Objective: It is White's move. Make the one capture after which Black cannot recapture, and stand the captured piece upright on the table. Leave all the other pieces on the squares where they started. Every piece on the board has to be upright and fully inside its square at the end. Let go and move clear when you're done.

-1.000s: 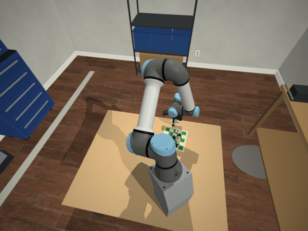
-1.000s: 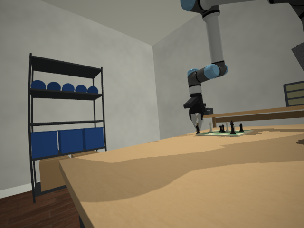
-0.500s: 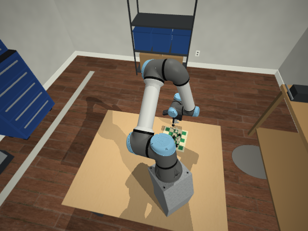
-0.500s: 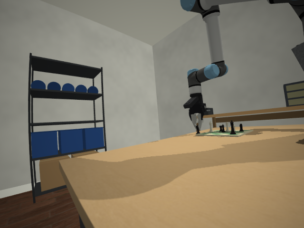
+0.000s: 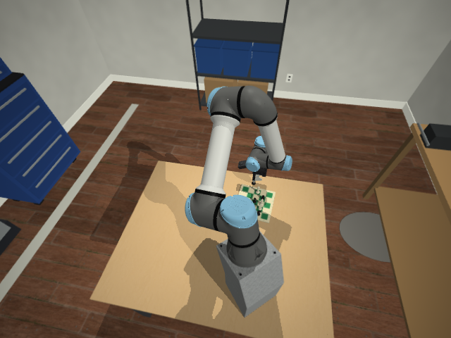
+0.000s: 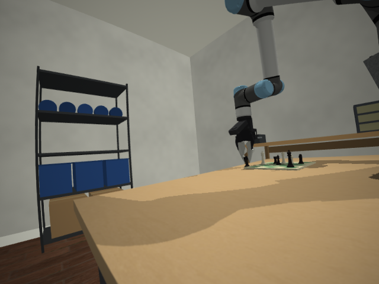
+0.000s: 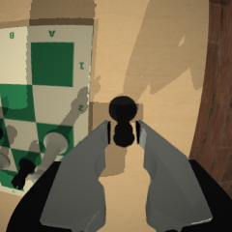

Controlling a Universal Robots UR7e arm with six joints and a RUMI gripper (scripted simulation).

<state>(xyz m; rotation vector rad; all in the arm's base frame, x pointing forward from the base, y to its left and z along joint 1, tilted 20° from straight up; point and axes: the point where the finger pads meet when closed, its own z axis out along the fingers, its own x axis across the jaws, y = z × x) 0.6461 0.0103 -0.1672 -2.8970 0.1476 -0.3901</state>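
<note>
Workshop-like room: metal shelf rack [image 5: 190, 44], blue tool cabinet [image 5: 32, 145], wooden workbench [image 5: 418, 232].

Table [image 5: 145, 254] with chessboard [image 5: 270, 201], pawn [image 7: 123, 113]

Matt wooden table [image 5: 153, 232] — glossy black pawn [image 7: 123, 116]
</note>
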